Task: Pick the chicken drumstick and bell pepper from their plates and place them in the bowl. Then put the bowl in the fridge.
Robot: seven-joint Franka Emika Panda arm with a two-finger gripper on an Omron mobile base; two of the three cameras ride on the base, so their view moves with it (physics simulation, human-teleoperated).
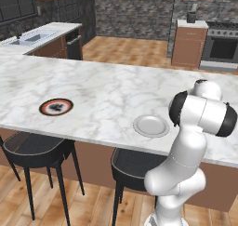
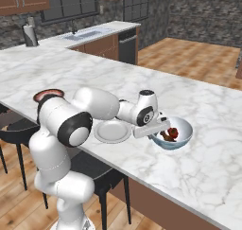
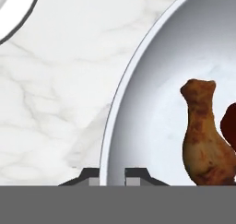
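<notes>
Near the front edge of the bench (image 2: pixel 71 68) sits the bowl (image 2: pixel 182 134), with the chicken drumstick (image 3: pixel 203 135) and the red bell pepper (image 2: pixel 173 132) lying inside it. The jaws (image 3: pixel 113 176) straddle the bowl's rim and look closed on it, though their tips barely show. Both plates are bare: the white plate (image 1: pixel 151 126) just beside the bowl, the dark plate (image 1: pixel 56 107) further along the front edge.

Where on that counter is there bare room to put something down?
Bare marble lies between the rimmed plate and the white plate, and across the far side. It is crowded where the tool meets the bowl.
</notes>
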